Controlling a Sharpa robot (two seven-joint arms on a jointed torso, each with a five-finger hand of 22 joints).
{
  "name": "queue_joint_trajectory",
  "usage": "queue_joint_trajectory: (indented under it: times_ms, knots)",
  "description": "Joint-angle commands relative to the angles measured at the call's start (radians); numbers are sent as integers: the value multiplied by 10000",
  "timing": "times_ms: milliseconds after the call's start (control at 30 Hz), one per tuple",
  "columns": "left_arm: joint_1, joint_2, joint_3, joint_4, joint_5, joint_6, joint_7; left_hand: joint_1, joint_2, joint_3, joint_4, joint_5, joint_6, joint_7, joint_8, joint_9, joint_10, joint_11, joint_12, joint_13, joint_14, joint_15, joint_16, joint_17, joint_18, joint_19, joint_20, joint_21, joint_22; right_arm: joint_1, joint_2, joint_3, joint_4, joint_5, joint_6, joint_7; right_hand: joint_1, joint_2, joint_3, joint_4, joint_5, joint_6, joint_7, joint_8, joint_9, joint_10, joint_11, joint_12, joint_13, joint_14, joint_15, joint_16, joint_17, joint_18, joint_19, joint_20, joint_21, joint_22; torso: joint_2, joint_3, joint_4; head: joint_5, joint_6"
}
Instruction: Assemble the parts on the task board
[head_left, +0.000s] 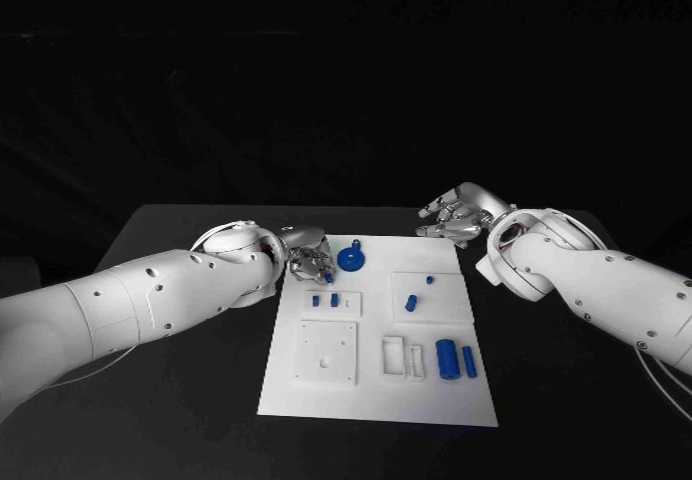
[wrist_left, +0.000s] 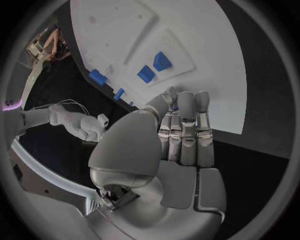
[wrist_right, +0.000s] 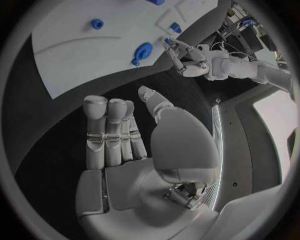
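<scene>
Pinching small blue part (wrist_left: 175, 107), left hand (head_left: 307, 256) fingers (axis unclear)

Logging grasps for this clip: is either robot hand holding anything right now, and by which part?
Right robot hand holds nothing; its fingers are open above the bare table. Left robot hand sits at the task board edge beside a blue part; any hold cannot be told.

Black table (head_left: 173, 400) against dark backdrop
</scene>
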Motion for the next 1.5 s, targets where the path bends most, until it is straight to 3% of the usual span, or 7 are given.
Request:
queue_joint_trajectory:
  times_ms: [33, 633, 1100, 1367, 1500]
  knots:
    - [1, 29, 0, 7, -37, 191, -16, 71, -42, 50, 14, -29, 37, 48, 30, 8, -67, -8, -36, -12, -9, -33, 67, 11, 0, 22, -44, -21, 207, -4, 9, 5, 4, -19, 24, 82, -95, 16, 20, 6, 45, 83, -10, -46, -12, 51, -16, 43, -10, 61, -19, -35, -16, 79, 287, -54, -42, 689, 5, 7, -1, 4, -10]
    - [1, 72, -49, -19, -20, 380, -77, 99, -34, 55, -19, -57, 8, 59, 27, 6, -108, 11, -35, -12, -43, -20, 50, -4, 17, -21, -32, -7, 205, -4, 9, 5, 3, -20, 24, 79, -85, 24, 16, 12, 55, 71, -8, -49, -13, 60, -18, 54, -31, 69, -22, -41, -19, 78, 299, -57, -42, 693, 5, 6, -1, 12, -13]
    - [1, 174, -231, -195, -190, 303, -105, 109, -111, 52, -40, -97, -176, 102, 24, -3, -334, 92, -34, -13, -192, 43, 104, 10, 28, -104, 21, -5, 214, -4, -4, 5, 8, -20, 26, 75, -85, 24, 16, 12, 55, 71, -8, -49, -13, 60, -18, 54, -31, 69, -22, -41, -19, 78, 299, -57, -42, 693, 5, 11, -7, -10, -45]
    - [1, 188, -266, -248, -225, 272, -155, 99, -143, 87, -14, -146, -179, 104, 23, -3, -405, 113, -36, -13, -261, 66, 150, 3, 51, -156, 52, 35, 212, -4, -13, 5, -5, -18, 26, 76, -85, 24, 16, 12, 55, 71, -8, -49, -13, 60, -18, 54, -31, 69, -22, -41, -19, 78, 299, -57, -42, 693, 5, 11, -7, -15, -55]
    - [1, 177, -270, -254, -149, 86, -217, 96, -230, 126, -24, -155, -620, 144, 3, -27, -470, 145, -37, -14, -325, 94, 179, 0, 39, -212, 77, 31, 213, -4, -19, 5, -8, -18, 22, 80, -85, 24, 16, 12, 55, 71, -8, -49, -13, 60, -18, 54, -31, 69, -22, -41, -19, 78, 299, -57, -42, 693, 0, 5, -4, -17, -42]
